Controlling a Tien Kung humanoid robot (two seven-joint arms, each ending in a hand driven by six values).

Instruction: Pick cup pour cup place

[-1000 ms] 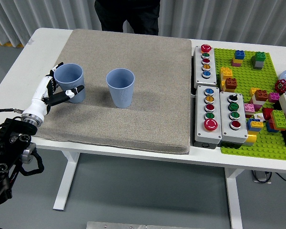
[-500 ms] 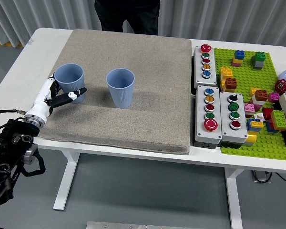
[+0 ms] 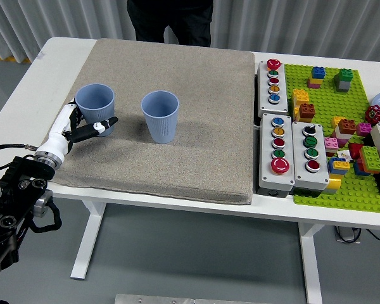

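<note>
At the left of the frame we see the left hand [image 3: 82,126] wrapped around the lower part of the left cup [image 3: 95,107], which stands upright on the grey mat [image 3: 177,126] of the counter [image 3: 25,82]. The second cup [image 3: 160,115] lies to its right, near but apart, so any pour goes rightward. Fingers behind the cup are hidden; we see no right hand.

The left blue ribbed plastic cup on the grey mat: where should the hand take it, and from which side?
Grip the left blue ribbed plastic cup around its side wall, below the rim, coming from its left, where the left hand already wraps it. It stands upright with its mouth open and tapers downward. The second blue ribbed cup stands apart on its right, so the left side seems freer.
</note>
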